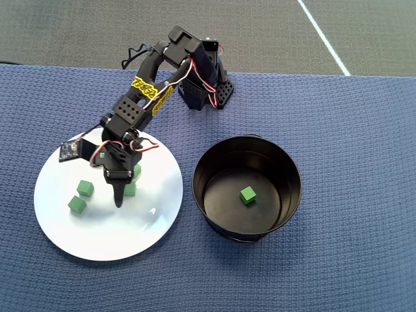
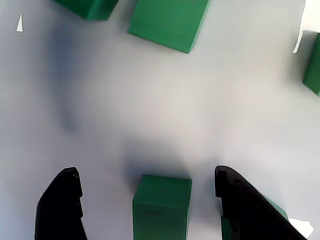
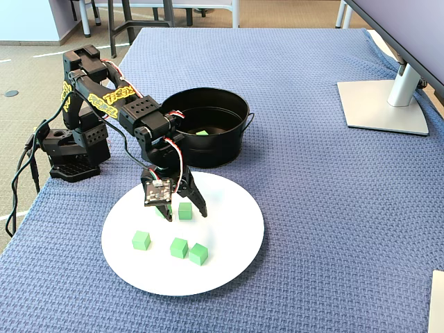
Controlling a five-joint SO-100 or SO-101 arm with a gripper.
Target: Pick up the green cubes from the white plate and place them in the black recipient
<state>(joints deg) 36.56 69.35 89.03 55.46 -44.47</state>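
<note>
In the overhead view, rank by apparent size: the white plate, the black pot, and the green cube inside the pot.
1. white plate, widest.
2. black pot, clearly narrower across, though its rim stands nearer the camera, which may flatter it.
3. green cube in the pot, by far the smallest, and lying on the pot's floor.

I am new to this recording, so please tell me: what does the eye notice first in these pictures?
First, the black arm bending over the white plate, its open end effector straddling one green cube in the wrist view. Other green cubes lie scattered on the plate. Beside it stands the black pot, with one cube already inside.
</note>
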